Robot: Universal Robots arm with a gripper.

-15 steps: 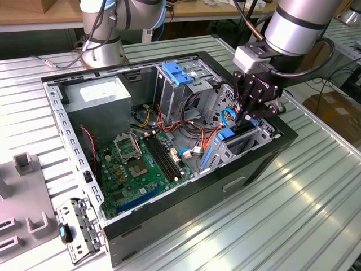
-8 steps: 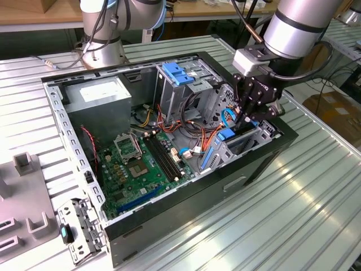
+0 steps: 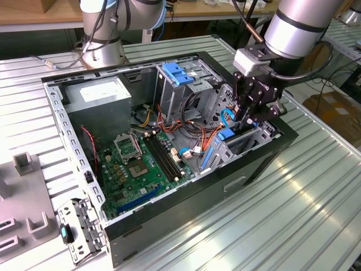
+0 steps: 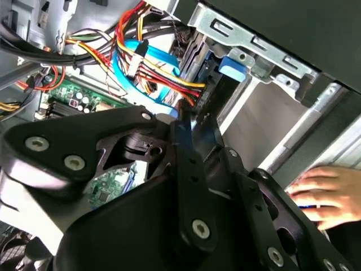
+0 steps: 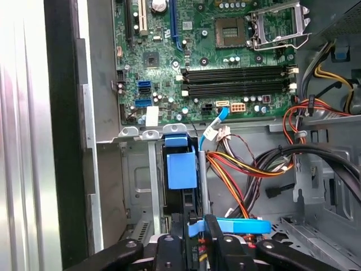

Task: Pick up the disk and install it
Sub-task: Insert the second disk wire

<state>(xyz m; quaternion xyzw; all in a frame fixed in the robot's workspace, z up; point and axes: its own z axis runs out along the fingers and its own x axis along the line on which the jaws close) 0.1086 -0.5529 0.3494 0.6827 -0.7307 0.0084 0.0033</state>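
The gripper (image 3: 246, 120) is down inside the PC case (image 3: 169, 217), over the drive bay at the case's front end, well apart from the motherboard (image 3: 135, 169). Its fingers (image 5: 194, 237) look pinched narrow on the disk (image 5: 181, 169) (blue bracket, standing on edge in the bay slot), right beside the bundle of red, yellow and orange cables (image 5: 237, 169). A person's hand (image 4: 327, 195) rests just outside the case wall.
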